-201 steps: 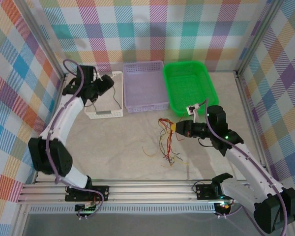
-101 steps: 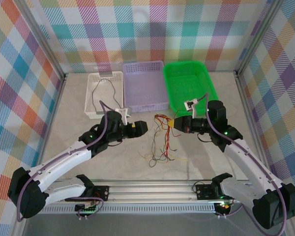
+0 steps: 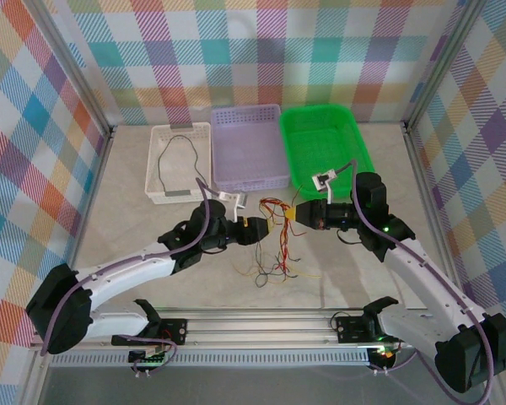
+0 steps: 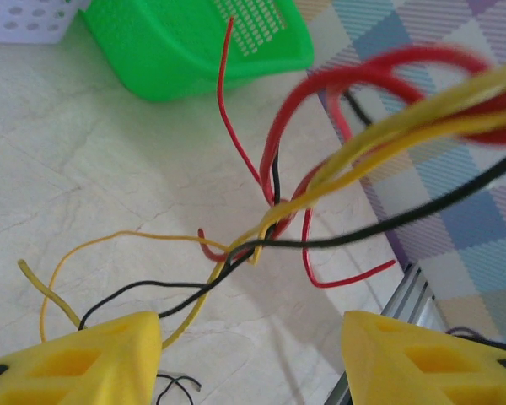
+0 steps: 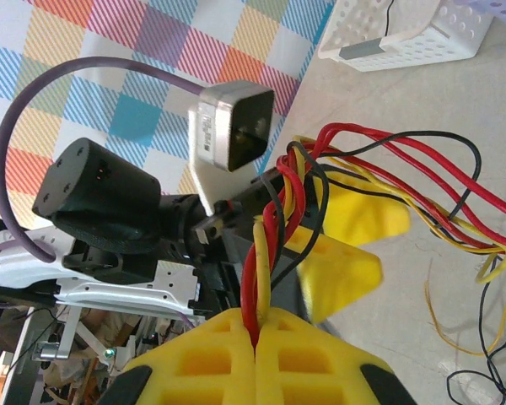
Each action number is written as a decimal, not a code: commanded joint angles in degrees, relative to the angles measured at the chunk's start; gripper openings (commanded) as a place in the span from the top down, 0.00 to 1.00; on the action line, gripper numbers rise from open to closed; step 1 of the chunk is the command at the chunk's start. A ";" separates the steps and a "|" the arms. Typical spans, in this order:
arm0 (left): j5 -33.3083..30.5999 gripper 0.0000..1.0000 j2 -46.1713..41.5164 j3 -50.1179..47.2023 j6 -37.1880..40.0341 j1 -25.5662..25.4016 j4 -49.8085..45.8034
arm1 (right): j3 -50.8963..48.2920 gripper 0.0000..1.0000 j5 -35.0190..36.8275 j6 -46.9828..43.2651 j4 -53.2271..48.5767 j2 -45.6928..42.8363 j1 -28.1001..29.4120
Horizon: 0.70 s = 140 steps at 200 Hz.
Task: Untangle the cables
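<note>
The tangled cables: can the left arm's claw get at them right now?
Probably yes: the left gripper is open right at the cables, with nothing between, and the right gripper holds them up.

The overhead camera looks down from above the near edge over the whole table (image 3: pixel 135 219). Both wrist cameras sit close (looking from opposite sides), sharing the cables (image 3: pixel 280 245) with it.

No writing, brand or number can be read anywhere. The grey strip (image 3: pixel 179 194) on the white basket (image 3: pixel 201 196), upper left of the overhead view, is too small to make out.
</note>
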 commanded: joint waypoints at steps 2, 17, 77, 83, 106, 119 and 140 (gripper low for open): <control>0.61 0.46 0.33 -1.55 3.07 -1.53 3.17 | 2.45 1.00 -1.98 0.77 2.14 -0.87 0.35; 0.07 0.49 0.36 -2.50 3.74 -1.74 3.11 | 2.51 1.00 -2.37 1.37 2.85 -1.13 0.35; -3.31 0.57 1.57 -3.27 6.51 -1.91 2.09 | 2.41 1.00 -3.27 2.36 3.45 -2.38 0.53; -3.45 0.56 1.76 -3.17 6.71 -1.96 2.16 | 2.25 1.00 -3.48 2.45 3.56 -2.47 0.62; -3.46 0.55 2.62 -2.52 7.21 -1.96 2.60 | 1.85 1.00 -3.86 2.71 4.03 -2.93 0.95; -3.28 0.56 3.00 -2.13 7.47 -2.02 3.06 | 1.65 1.00 -4.12 2.80 4.10 -3.14 1.14; -3.15 0.65 3.30 -1.63 7.71 -2.03 3.54 | 1.36 1.00 -4.21 2.80 4.13 -3.41 1.39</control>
